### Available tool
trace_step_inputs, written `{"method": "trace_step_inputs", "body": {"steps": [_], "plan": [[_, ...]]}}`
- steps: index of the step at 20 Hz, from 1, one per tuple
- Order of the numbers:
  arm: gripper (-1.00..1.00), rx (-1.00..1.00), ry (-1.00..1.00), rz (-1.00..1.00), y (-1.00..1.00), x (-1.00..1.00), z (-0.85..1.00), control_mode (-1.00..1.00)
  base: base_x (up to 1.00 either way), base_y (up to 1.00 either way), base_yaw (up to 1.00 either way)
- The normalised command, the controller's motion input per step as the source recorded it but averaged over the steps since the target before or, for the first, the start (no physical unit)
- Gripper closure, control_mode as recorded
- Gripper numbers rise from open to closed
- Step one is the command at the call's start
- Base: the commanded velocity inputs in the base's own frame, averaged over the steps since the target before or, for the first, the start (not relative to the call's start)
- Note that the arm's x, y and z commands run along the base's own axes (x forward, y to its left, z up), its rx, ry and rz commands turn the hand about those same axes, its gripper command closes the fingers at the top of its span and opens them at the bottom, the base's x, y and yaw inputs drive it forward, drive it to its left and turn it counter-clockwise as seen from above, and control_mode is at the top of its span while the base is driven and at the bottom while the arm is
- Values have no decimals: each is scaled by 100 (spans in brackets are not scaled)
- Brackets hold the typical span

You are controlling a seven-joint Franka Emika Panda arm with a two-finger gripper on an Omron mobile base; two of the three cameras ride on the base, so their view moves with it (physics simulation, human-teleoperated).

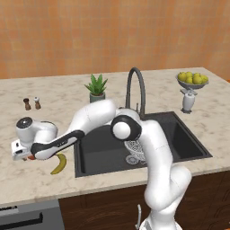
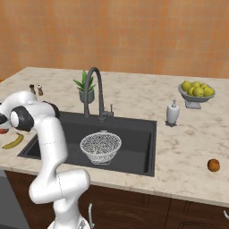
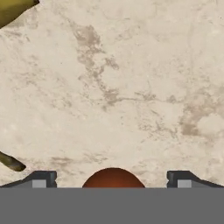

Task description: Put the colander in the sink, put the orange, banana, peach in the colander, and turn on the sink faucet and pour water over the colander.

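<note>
Colander (image 2: 100, 147): already in sink (image 2: 134, 127), empty. Banana (image 1: 59, 164), worktop. Pincer (image 3: 112, 180): wide, straddling, probably, a peach (image 3: 113, 178). Faucet (image 2: 95, 91): off.

Colander (image 2: 100, 146) sits in the sink (image 2: 134, 129), centre frame of the right base view, before the faucet (image 2: 95, 91). Banana (image 2: 13, 141) on the counter (image 2: 188, 147) at left edge. Fruit bowl (image 2: 196, 95) upper right; a round fruit (image 2: 214, 165) lower right, near the counter's front edge.
</note>
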Motion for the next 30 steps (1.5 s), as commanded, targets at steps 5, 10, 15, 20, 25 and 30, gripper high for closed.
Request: {"method": "trace_step_inputs", "body": {"steps": [5,10,15,20,25,30], "plan": [[-100,0,0,-1,0,43,-37,-100,0,0,0],[100,0,0,0,0,41,-28,-100,0,0,0],[100,0,-3,0,-10,-1,-17,-100,0,0,0],[100,10,-19,-1,-52,-84,25,-100,0,0,0],[100,29,-22,-8,-87,-80,93,-100,0,0,0],[100,30,0,-25,-100,-35,100,-100,0,0,0]]}}
